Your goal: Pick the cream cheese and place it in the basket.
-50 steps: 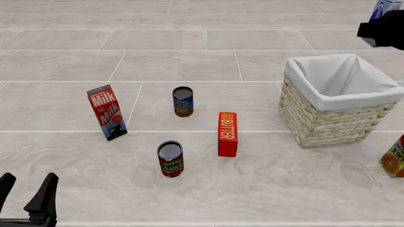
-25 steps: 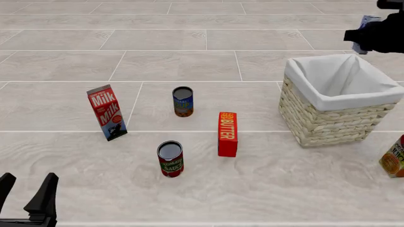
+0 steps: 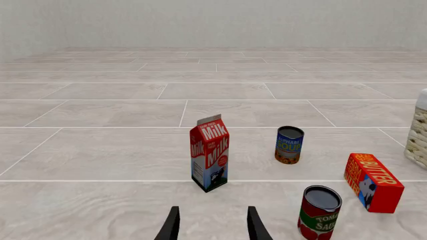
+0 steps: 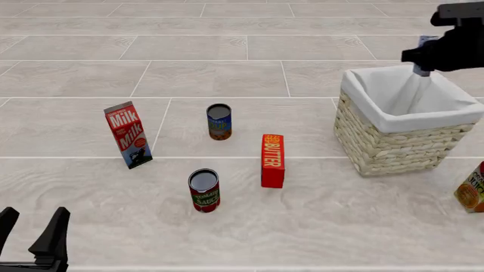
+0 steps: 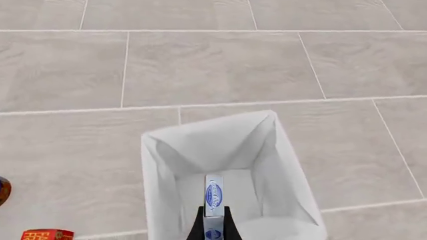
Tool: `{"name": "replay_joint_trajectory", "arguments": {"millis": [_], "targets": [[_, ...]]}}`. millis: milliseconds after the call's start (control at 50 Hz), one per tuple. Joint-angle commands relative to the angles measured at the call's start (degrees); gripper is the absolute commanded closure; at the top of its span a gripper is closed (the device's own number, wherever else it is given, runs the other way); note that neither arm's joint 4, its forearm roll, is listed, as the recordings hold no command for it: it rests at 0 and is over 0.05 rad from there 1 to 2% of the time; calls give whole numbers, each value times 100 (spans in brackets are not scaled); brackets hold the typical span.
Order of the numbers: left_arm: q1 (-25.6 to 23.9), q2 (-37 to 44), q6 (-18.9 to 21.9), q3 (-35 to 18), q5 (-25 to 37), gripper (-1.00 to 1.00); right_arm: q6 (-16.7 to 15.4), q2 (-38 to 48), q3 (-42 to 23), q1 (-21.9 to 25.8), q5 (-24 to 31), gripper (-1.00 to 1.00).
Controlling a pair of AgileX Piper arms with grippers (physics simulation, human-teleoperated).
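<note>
**Cheese carried over the basket**

The right tool point(image 4: 420, 61) has swung in from the far right edge and now hangs over the basket point(image 4: 393, 144), clamped on the cheese point(image 5: 214, 192), held edge-up above the lining. Judged next: release. The left tool point(image 3: 212, 226) waits wide, near the table's front edge.

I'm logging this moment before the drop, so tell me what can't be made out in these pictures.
- Cream cheese: seen edge-on in the right wrist view; in the front view the right gripper covers most of it.
- Basket floor: hidden by its own walls in the front view.
- Orange-labelled carton: cut off by the front view's right edge.
- Left gripper: only its fingertips show in the left wrist view.
</note>
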Motion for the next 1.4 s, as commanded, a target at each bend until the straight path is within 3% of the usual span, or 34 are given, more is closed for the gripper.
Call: {"name": "replay_joint_trajectory", "arguments": {"millis": [20, 340, 980, 1400], "targets": [[0, 1, 0, 0, 0, -100, 104, 300, -513, 35, 249, 100], [0, 0, 2, 0, 0, -100, -9, 663, -909, 52, 483, 100], [1, 0, 0, 0, 0, -100, -55, 743, 11, 40, -189, 100], [-1, -1, -2, 0, 0, -100, -197, 786, 272, -115, -405, 100]]}}
